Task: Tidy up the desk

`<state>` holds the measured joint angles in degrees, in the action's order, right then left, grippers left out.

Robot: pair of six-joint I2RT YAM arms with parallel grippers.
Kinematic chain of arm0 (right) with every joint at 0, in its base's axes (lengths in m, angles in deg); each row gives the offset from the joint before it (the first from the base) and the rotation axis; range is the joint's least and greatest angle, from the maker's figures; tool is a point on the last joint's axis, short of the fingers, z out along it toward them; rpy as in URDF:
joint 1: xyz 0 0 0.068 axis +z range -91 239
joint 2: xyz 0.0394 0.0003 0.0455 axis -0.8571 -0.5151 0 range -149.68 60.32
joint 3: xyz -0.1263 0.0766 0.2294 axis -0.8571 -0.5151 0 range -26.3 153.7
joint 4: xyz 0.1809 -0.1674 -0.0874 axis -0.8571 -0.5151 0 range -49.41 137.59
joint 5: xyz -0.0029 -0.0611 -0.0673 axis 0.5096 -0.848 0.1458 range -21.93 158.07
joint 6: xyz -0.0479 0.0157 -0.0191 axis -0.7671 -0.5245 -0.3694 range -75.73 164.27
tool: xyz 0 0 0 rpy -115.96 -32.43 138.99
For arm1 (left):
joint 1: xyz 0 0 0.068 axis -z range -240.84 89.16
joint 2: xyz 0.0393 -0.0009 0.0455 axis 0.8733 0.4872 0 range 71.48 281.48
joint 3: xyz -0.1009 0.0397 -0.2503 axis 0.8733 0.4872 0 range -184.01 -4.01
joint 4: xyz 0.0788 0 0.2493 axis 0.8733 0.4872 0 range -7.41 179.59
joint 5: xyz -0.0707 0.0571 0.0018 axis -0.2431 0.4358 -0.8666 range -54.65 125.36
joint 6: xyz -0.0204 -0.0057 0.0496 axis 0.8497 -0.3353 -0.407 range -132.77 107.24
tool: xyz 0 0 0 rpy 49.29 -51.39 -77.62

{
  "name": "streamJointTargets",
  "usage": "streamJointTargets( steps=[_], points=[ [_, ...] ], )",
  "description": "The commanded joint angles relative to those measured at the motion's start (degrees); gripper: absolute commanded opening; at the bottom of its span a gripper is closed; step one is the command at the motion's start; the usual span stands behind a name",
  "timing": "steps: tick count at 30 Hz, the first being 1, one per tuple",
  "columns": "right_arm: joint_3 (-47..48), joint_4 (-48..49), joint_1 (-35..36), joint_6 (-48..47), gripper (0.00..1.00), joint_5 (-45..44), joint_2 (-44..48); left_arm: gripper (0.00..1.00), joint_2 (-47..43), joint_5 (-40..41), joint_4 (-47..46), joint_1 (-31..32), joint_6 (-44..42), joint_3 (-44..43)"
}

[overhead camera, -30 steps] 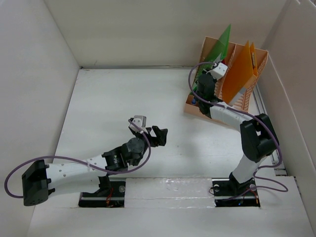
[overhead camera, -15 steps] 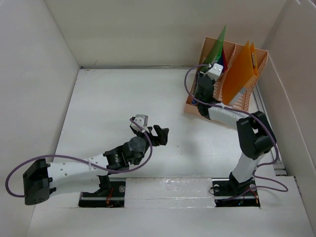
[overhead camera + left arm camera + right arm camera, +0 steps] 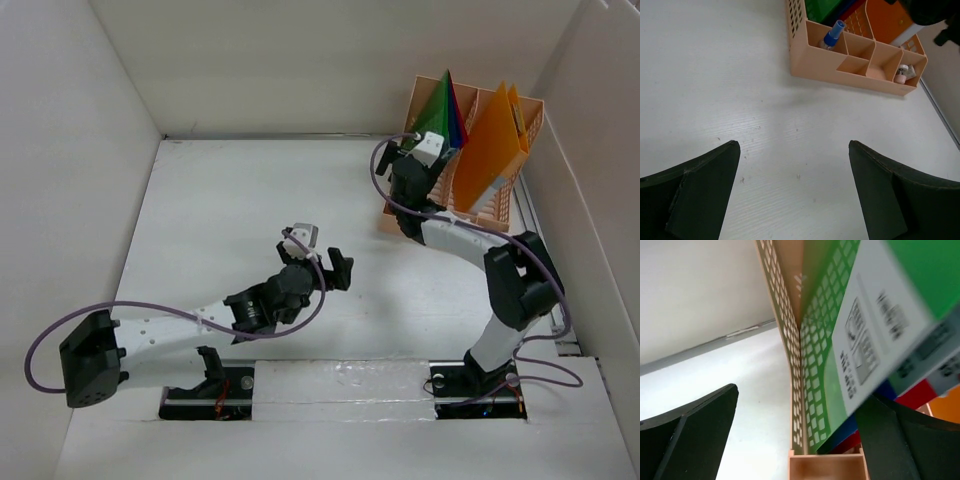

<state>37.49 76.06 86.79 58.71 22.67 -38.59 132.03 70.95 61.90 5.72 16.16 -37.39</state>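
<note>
The peach file rack (image 3: 850, 79) sits at the far right of the white tabletop (image 3: 230, 210), which spreads under both arms between white walls (image 3: 90, 150). The tall slots hold a green folder (image 3: 436, 105), blue and red folders (image 3: 456, 118) and an orange folder (image 3: 490, 150). In the front cubbies, a blue-capped bottle (image 3: 832, 36) is leftmost and a small pink-and-white thing (image 3: 901, 75) rightmost. The left end effector (image 3: 794, 165) hovers mid-tabletop, fingers wide apart. The right end effector (image 3: 795, 410) is at the green folder's slot, fingers apart too, not clamped.
</note>
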Motion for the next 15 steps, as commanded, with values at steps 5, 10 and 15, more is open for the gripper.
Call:
streamJointTargets(
  steps=[5, 10, 15],
  points=[
    [2.04, -12.47, 1.56, 1.91, 1.0, 5.24, 15.67, 0.88, 3.87, -14.5, -1.46, -10.32, 3.24, -3.09],
    [-1.82, -10.46, 2.97, 3.41, 1.0, 20.82, 23.84, 0.92, 4.04, -16.52, -2.68, -11.63, 3.68, -3.88],
    [-4.38, -3.86, 4.9, -0.37, 1.0, 43.7, 27.89, 0.94, 6.94, -16.18, 0.47, -12.16, 3.86, -7.74]
  ],
)
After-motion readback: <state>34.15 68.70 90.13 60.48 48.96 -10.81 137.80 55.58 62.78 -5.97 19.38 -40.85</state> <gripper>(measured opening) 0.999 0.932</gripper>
